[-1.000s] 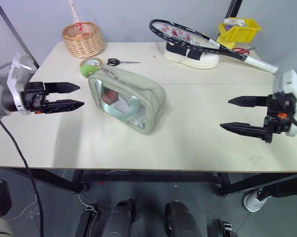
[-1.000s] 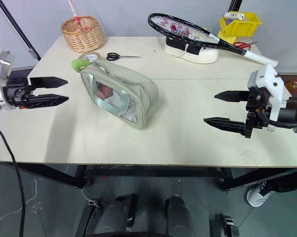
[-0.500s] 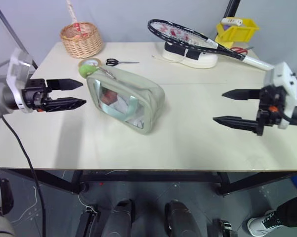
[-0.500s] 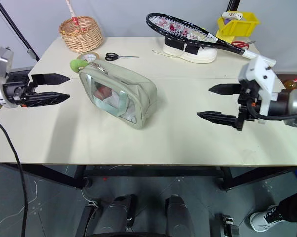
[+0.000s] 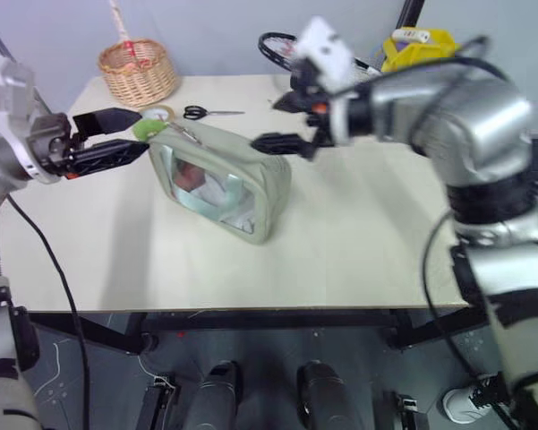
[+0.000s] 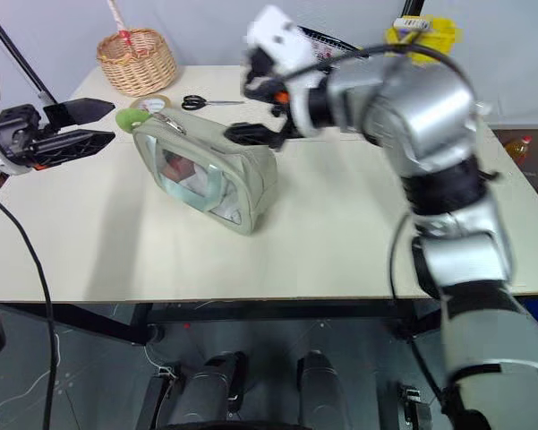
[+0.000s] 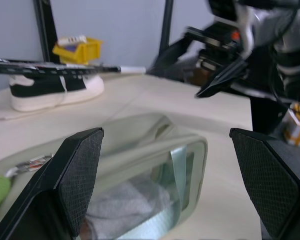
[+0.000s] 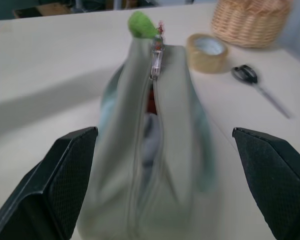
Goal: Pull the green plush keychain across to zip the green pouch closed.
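Observation:
The pale green pouch (image 5: 220, 177) lies on the table with its clear window facing me. The green plush keychain (image 5: 142, 129) sits at the pouch's left end, joined to the metal zipper pull (image 8: 156, 56). Seen from the right wrist, the zipper gapes open along the pouch's top. My left gripper (image 5: 140, 133) hovers open just left of the plush, pointing at it without touching it. My right gripper (image 5: 267, 120) is open too and hangs above the pouch's right end, pointing along the zipper toward the plush (image 8: 142, 25). Neither gripper holds anything.
Behind the pouch lie a tan tape roll (image 5: 164, 113) and black scissors (image 5: 203, 112). A wicker basket (image 5: 139, 72) stands at the back left. A racket on a shoe (image 7: 55, 90) and a yellow bin (image 5: 421, 45) sit at the back right. Bare table (image 5: 358, 233) spreads right of the pouch.
My right arm has swung far left across the table, from the right edge to above the pouch's right end. The left gripper has hardly moved. Both stay open.

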Robot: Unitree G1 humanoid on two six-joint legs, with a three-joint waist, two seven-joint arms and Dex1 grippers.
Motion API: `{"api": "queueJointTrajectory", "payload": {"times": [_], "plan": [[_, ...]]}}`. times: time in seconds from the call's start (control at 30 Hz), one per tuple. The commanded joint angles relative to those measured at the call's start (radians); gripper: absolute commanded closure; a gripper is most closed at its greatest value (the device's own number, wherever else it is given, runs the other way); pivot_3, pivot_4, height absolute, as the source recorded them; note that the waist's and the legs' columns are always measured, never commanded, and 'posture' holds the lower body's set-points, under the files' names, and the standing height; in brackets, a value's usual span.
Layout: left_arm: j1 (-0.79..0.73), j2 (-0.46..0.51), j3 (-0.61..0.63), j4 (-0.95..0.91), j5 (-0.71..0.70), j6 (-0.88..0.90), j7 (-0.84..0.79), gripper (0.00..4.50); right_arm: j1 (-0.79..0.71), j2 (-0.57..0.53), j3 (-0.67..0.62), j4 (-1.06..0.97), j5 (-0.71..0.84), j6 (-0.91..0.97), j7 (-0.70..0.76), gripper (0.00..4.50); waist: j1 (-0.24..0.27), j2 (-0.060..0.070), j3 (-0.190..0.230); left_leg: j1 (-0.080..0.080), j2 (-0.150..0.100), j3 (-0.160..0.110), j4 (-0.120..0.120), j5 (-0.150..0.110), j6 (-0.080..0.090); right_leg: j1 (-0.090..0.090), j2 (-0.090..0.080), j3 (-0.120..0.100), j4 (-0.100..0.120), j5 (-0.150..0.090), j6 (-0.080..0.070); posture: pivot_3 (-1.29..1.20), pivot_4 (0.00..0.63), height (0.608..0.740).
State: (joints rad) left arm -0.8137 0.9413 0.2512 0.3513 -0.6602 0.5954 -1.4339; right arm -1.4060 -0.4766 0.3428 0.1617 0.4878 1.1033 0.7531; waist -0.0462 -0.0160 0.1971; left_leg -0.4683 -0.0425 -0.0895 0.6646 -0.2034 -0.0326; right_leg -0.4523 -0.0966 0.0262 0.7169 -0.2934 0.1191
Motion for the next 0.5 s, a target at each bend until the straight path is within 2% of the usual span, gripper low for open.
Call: {"api": "queueJointTrajectory", "payload": {"times": [0.03, 0.1, 0.27, 0.5], "plan": [[0.022, 0.039, 0.007, -0.014, 0.027, -0.035, -0.021, 0.19, -0.071, 0.072, 0.015, 0.103, -0.062, -0.015, 0.001, 0.0, 0.0, -0.001, -0.001, -0.003, 0.0, 0.001, 0.0, 0.0, 0.0, -0.005, 0.0, 0.0, 0.003, 0.0, 0.0, 0.0, 0.15, 0.659], [0.047, 0.059, -0.003, -0.019, 0.053, -0.054, -0.03, 0.19, -0.092, 0.116, 0.03, 0.156, -0.084, -0.018, 0.015, 0.0, 0.001, -0.001, -0.001, -0.01, 0.0, 0.0, 0.004, 0.001, -0.002, -0.012, 0.0, -0.002, 0.007, 0.0, 0.0, 0.0, 0.15, 0.659], [0.093, 0.105, -0.017, -0.021, 0.093, -0.089, -0.061, 0.19, -0.119, 0.21, 0.071, 0.266, -0.148, -0.047, 0.051, 0.0, -0.005, -0.001, -0.001, -0.01, 0.0, 0.0, 0.003, 0.001, -0.002, -0.014, 0.0, -0.002, 0.007, 0.0, 0.0, 0.0, 0.15, 0.659], [0.113, 0.104, -0.011, -0.035, 0.095, -0.096, -0.063, 0.19, -0.177, 0.344, 0.059, 0.458, -0.229, -0.149, 0.061, 0.0, -0.02, -0.001, -0.001, -0.01, 0.0, 0.0, 0.003, 0.001, -0.002, -0.014, 0.0, -0.002, 0.008, 0.0, 0.0, 0.0, 0.15, 0.659]]}}
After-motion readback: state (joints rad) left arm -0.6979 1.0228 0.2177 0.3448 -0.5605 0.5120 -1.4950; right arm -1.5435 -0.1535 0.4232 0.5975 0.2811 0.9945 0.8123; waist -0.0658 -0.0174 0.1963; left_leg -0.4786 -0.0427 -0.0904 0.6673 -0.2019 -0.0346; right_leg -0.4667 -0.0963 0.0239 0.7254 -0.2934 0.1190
